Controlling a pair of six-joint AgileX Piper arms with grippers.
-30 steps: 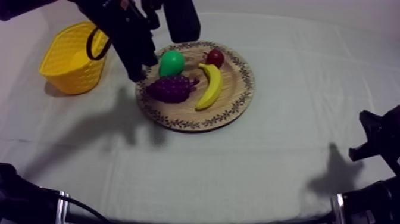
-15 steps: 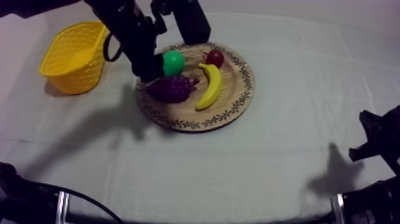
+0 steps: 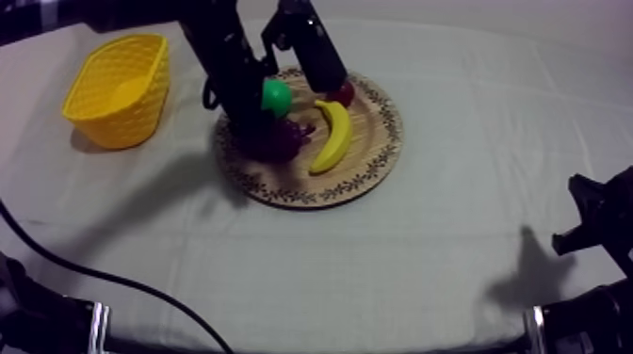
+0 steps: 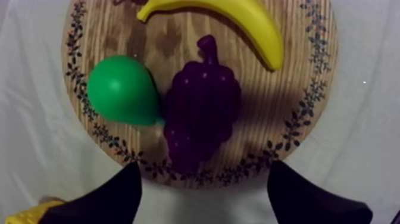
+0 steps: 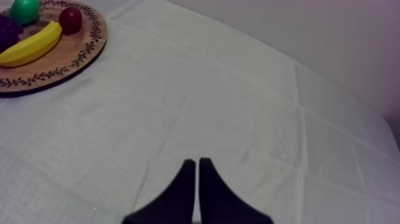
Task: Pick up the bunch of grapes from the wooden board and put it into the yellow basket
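The bunch of grapes (image 4: 202,113), dark purple with a short stem, lies on the wooden board (image 4: 286,89) just ahead of the left gripper (image 4: 203,174), between its spread, empty fingers. The right gripper (image 5: 196,162) has its fingers together, holding nothing.

– What's covered from above?
– My left arm (image 3: 226,56) crosses the frame's upper middle. It hides much of the bunch of grapes (image 3: 288,139) and the upper-left rim of the wooden board (image 3: 377,160).
– And at my left wrist?
– The edge cuts the banana (image 4: 238,15) and leaves the yellow basket (image 4: 24,210) just a corner.
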